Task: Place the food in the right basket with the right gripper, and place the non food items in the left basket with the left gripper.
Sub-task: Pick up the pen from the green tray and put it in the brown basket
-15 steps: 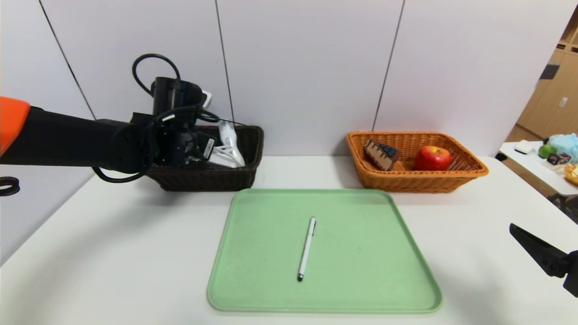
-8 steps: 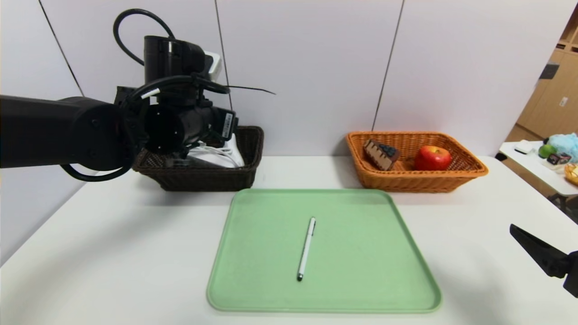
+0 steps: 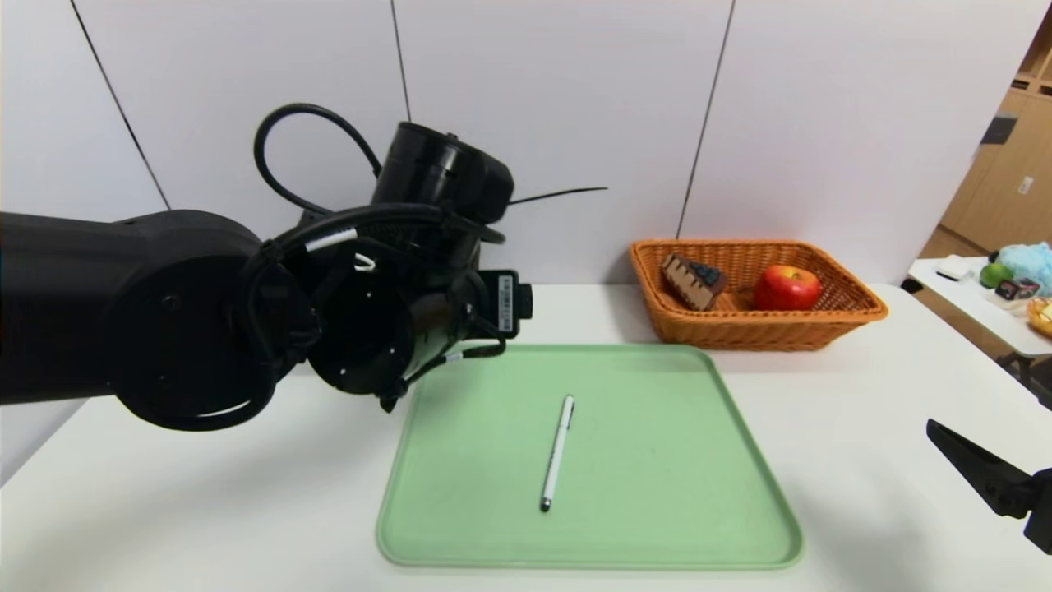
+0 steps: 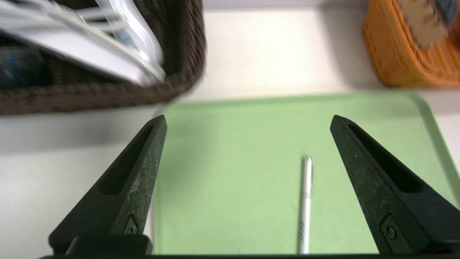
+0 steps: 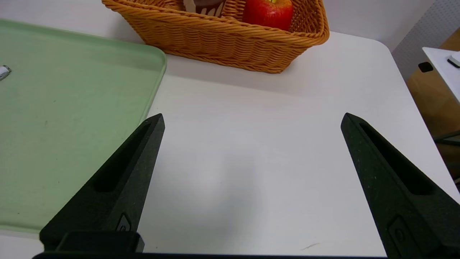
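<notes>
A white pen lies in the middle of the green tray. My left arm hangs over the tray's far left corner. My left gripper is open and empty above the tray, with the pen below and between its fingers, nearer one of them. The dark brown left basket holds white items; the arm hides it in the head view. The orange right basket holds a cake slice and a red apple. My right gripper is open and empty over bare table at the front right.
A white table carries everything. A white wall panel stands close behind both baskets. A side table with clutter is at the far right. The right gripper's finger pokes in at the lower right edge of the head view.
My left arm has lifted out of the brown basket and swung right and forward to the tray's far left corner. It now hides that basket in the head view. The right arm has stayed put.
</notes>
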{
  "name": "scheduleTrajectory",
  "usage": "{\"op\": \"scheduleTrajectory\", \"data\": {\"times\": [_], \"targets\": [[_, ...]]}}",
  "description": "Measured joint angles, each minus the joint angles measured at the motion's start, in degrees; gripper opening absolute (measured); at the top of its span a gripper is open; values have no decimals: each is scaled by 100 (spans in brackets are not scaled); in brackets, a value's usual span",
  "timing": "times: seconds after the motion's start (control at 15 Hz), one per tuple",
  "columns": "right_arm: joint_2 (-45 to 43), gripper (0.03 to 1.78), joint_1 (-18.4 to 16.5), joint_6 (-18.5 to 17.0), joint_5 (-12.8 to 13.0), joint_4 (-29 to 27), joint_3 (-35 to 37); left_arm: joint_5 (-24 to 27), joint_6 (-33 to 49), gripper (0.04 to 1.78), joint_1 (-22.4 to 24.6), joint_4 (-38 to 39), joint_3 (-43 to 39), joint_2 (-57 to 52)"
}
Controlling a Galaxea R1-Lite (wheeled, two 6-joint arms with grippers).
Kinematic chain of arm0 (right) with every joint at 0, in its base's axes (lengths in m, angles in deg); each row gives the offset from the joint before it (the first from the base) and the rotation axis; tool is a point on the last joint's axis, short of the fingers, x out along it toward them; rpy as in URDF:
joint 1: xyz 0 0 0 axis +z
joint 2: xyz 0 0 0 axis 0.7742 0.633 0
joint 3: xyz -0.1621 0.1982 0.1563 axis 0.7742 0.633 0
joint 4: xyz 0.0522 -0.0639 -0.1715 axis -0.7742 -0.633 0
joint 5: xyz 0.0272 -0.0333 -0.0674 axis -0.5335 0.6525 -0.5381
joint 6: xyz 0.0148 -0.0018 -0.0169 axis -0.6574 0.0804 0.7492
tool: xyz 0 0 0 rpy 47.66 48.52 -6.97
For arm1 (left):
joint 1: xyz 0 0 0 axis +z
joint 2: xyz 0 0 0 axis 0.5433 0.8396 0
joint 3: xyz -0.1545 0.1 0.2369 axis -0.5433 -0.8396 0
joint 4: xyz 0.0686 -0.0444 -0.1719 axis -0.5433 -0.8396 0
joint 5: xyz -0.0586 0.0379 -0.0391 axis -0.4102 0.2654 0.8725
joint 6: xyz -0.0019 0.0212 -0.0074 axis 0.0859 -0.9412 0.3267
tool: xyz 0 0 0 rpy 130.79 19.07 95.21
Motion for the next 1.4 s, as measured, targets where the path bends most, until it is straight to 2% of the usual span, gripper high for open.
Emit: {"op": "scheduleTrajectory", "data": {"times": [0.13,0.27,0.53,0.67,0.8,1.4], "targets": [[-29,169,0,-4,0,2,22,15,455,164,-323,-670,2,69],[-66,169,0,-15,0,-1,43,48,691,165,-535,-961,22,279],[-149,169,0,-50,-1,32,12,74,722,167,-898,-784,71,885],[-168,169,0,-78,0,38,9,373,717,167,-1031,-541,71,1086],[-178,169,0,-122,0,44,12,496,675,168,-1067,-530,52,1246],[-300,169,0,-232,-6,11,33,352,647,169,-819,-591,0,1744]]}}
